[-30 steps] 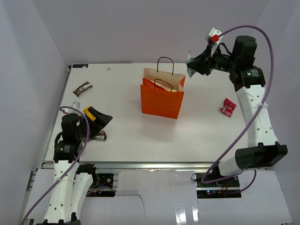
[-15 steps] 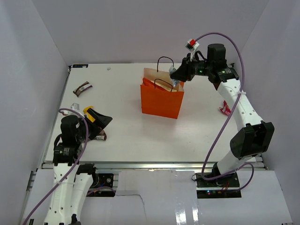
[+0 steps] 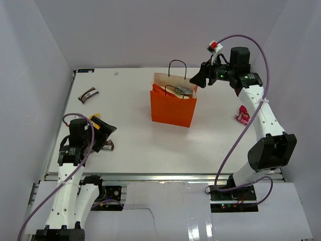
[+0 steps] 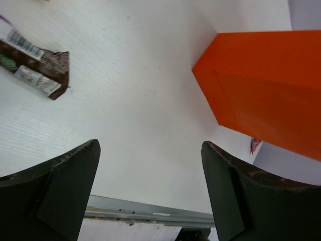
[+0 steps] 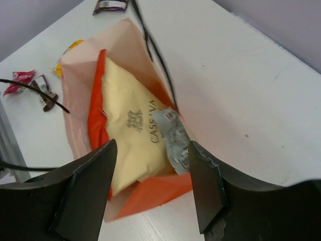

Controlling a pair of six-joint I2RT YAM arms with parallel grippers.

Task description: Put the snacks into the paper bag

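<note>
Directly beneath the right gripper (image 5: 150,150) the mouth of the paper bag (image 5: 80,85) is seen. The gripper's 2 fingers are spread wide and nothing is held between them. In the top view this gripper (image 3: 196,80) is poised just above the bag's right rim.

Inside the bag (image 3: 173,108) a crisp packet (image 5: 130,135) is lodged upright, and a small silver packet (image 5: 173,138) is rested against its right side. A pink packet (image 3: 243,115) is left on the table (image 3: 140,140), nearer than the gripper and on the far side of it from the bag.

The left gripper (image 4: 150,170) is held low over the table with its fingers apart and empty. A brown bar (image 4: 35,68) is lying almost beneath it, and the bag is stood well ahead to its right. Another wrapped bar (image 3: 89,94) is lying farther out.
</note>
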